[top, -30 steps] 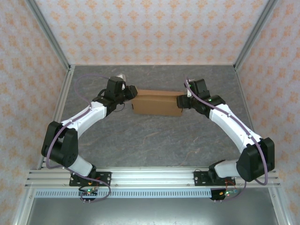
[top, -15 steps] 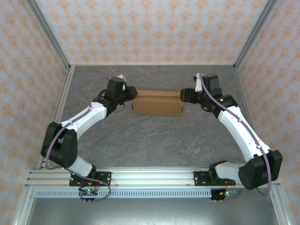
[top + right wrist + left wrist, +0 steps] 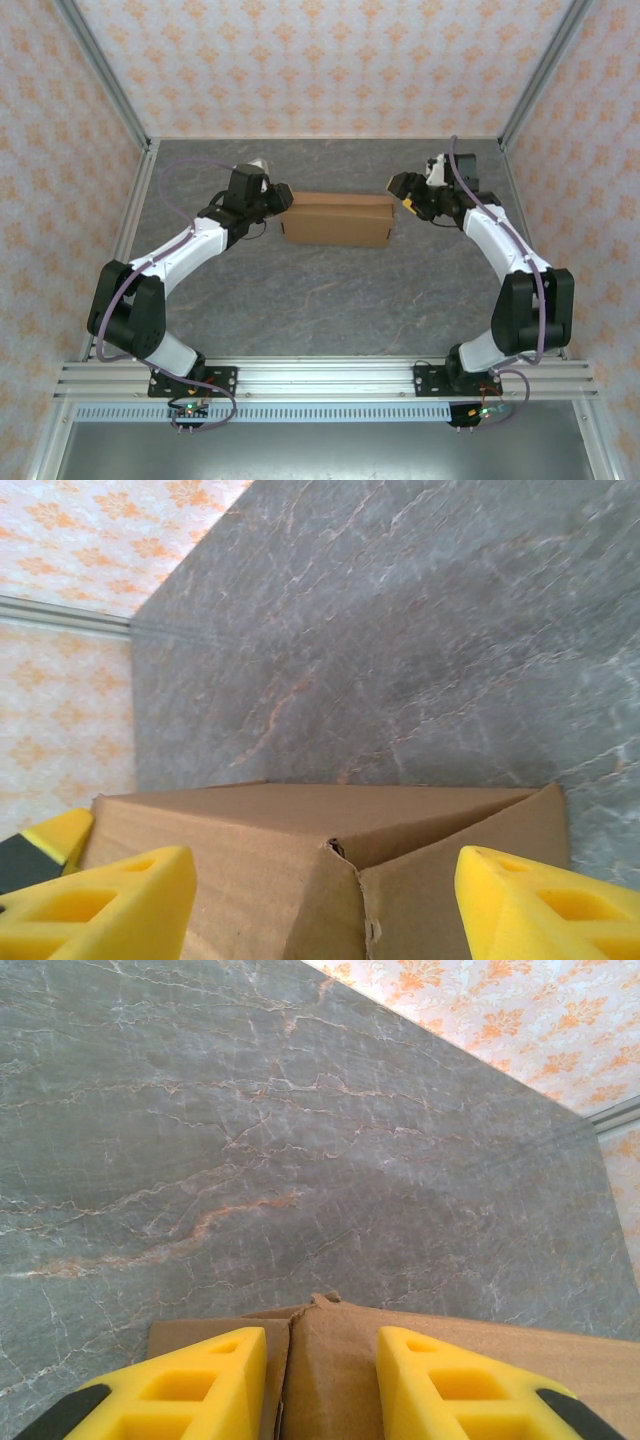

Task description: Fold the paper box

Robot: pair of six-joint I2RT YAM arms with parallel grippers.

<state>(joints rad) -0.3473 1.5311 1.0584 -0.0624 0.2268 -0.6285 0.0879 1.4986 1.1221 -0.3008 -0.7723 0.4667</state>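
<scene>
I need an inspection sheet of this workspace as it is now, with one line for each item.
Surface: grey marbled table.
Job's things: paper box, brown, already box-shaped, lying mid-table between the two arms.
Clutter: nothing seen.
Grippers: left gripper closed on cardboard at the box's left end; right gripper open, jaws wide at the box's right end.
Cables: purple cables run along both arms, off the box.
Surroundings: orange-patterned walls; metal rail at the near edge.
</scene>
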